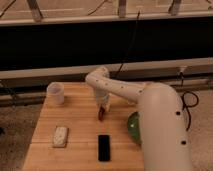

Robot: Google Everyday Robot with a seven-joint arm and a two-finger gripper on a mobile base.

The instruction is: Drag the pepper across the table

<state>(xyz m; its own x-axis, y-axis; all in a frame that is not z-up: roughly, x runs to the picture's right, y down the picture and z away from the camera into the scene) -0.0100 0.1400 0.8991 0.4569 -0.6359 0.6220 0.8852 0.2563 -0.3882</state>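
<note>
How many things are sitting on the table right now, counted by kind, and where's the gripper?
Cup: 1
Pepper: 1
Pale block: 1
Black slab: 1
Green bowl: 1
Total: 5
The gripper is at the pepper, mid-table.

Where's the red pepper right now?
The slim dark red pepper is mid-table, held in the claw, above the black slab and left of the green bowl.

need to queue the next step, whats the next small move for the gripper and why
Probably a short sideways slide along the table while staying low. The gripper is down at the pepper near the table's middle, with bare wood to its left between the cup and the black slab.
</note>
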